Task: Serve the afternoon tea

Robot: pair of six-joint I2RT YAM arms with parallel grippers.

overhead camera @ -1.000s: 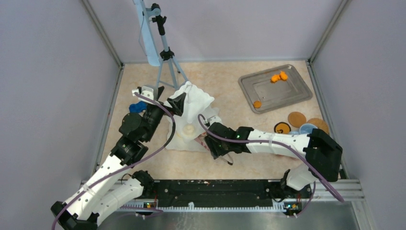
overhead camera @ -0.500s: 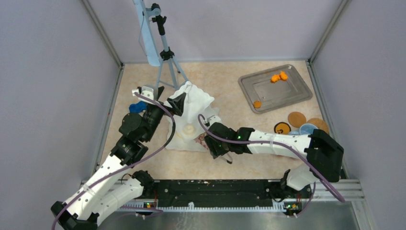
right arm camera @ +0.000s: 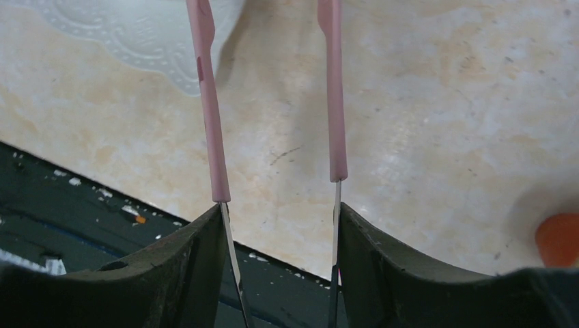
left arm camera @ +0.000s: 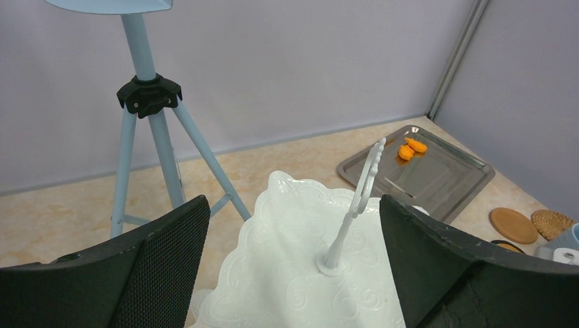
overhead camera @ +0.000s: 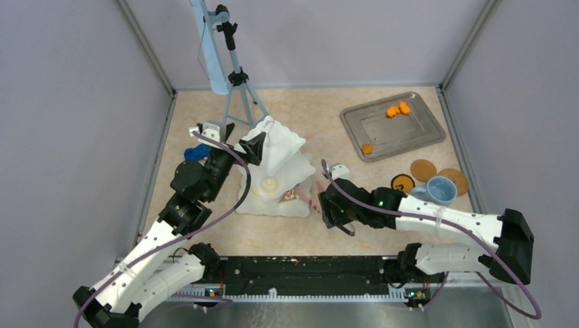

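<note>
Pastries (overhead camera: 397, 109) on tray (overhead camera: 410, 133), right gripper (right arm camera: 280, 219) half-open, clasping tongs (right arm camera: 212, 137)

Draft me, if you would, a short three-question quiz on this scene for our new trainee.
1. True or false: the metal tray lies empty.
2. What does the right gripper hold between its fingers: A) a mug, B) pink tongs, C) a coaster?
3. Fill in: the left gripper, at the white stand, has its fingers ____.

Key:
1. False. Three orange pastries lie on it.
2. B.
3. Open.
</note>
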